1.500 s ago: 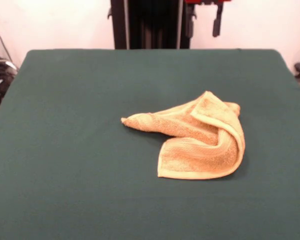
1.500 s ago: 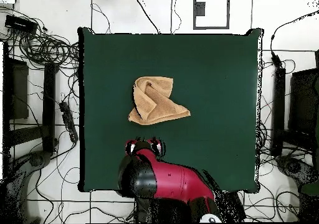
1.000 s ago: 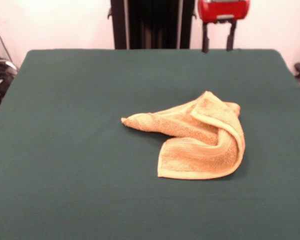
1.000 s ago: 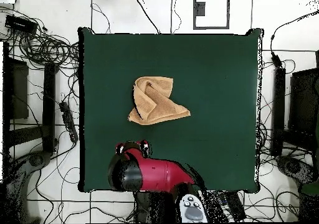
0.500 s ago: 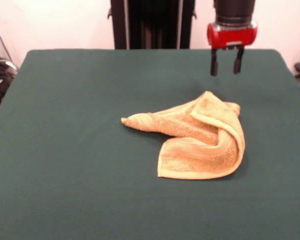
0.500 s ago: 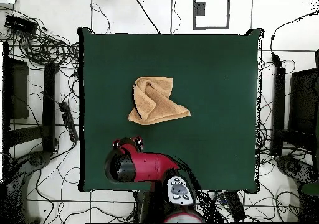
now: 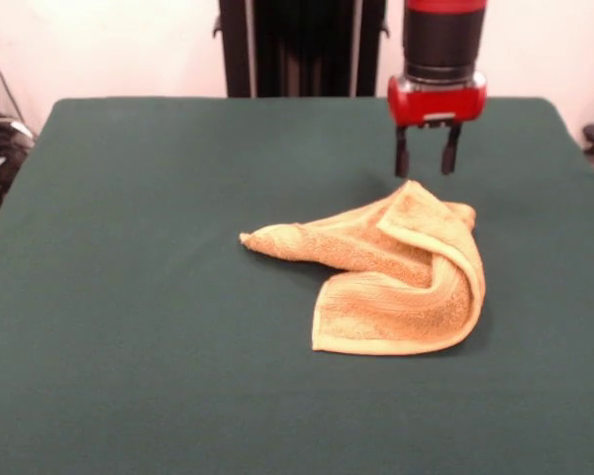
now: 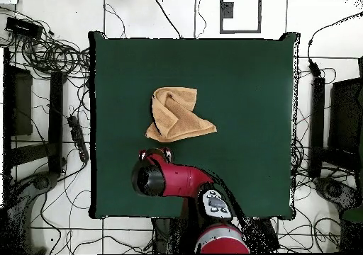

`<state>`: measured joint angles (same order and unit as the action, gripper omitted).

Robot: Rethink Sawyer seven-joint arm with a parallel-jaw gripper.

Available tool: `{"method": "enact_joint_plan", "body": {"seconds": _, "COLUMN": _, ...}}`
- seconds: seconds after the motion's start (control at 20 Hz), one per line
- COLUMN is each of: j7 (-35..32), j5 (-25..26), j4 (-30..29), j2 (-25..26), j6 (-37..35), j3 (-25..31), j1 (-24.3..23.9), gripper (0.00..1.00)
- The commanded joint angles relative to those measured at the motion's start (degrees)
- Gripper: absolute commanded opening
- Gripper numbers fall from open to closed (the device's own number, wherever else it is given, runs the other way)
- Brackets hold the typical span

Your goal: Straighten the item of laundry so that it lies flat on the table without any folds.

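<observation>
The orange-tan towel [image 7: 396, 272] lies crumpled on the dark green table [image 7: 158, 297], right of the middle, with one side folded over in a thick roll and a corner drawn out to the left. It also shows in the overhead view [image 8: 179, 115]. My gripper [image 7: 423, 170] hangs open and empty just above the towel's far corner, its two black fingers pointing down. In the overhead view the gripper [image 8: 154, 154] sits just below the towel's lower left corner, above the table [image 8: 241, 89].
The red and black arm [image 8: 186, 185] reaches in over the table's edge nearest the base. Cables and dark equipment [image 8: 42, 54] lie on the floor around the table.
The gripper has come down toward the towel, stopping just above its far corner. The towel has not moved.
</observation>
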<state>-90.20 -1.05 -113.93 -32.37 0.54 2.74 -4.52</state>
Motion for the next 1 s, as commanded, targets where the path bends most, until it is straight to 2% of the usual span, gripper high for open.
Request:
{"method": "enact_joint_plan", "body": {"seconds": 0.05, "j7": -8.1, "j5": -3.6, "j4": 9.3, "j2": 1.7, "j6": -7.8, "j3": 2.5, "j1": -0.4, "gripper": 1.0}}
{"method": "enact_joint_plan", "body": {"seconds": 0.45, "j7": -8.7, "j5": -3.5, "j4": 11.7, "j2": 3.4, "j6": -8.6, "j3": 2.8, "j1": -0.4, "gripper": 1.0}}
{"method": "enact_joint_plan", "body": {"seconds": 0.7, "j7": -8.4, "j5": -3.5, "j4": 14.6, "j2": 8.3, "j6": -9.2, "j3": 4.2, "j1": -1.3, "gripper": 1.0}}
{"method": "enact_joint_plan", "body": {"seconds": 1.0, "j7": -8.1, "j5": -2.9, "j4": 16.6, "j2": 10.0, "j6": -9.8, "j3": 4.8, "j1": -2.0, "gripper": 1.0}}
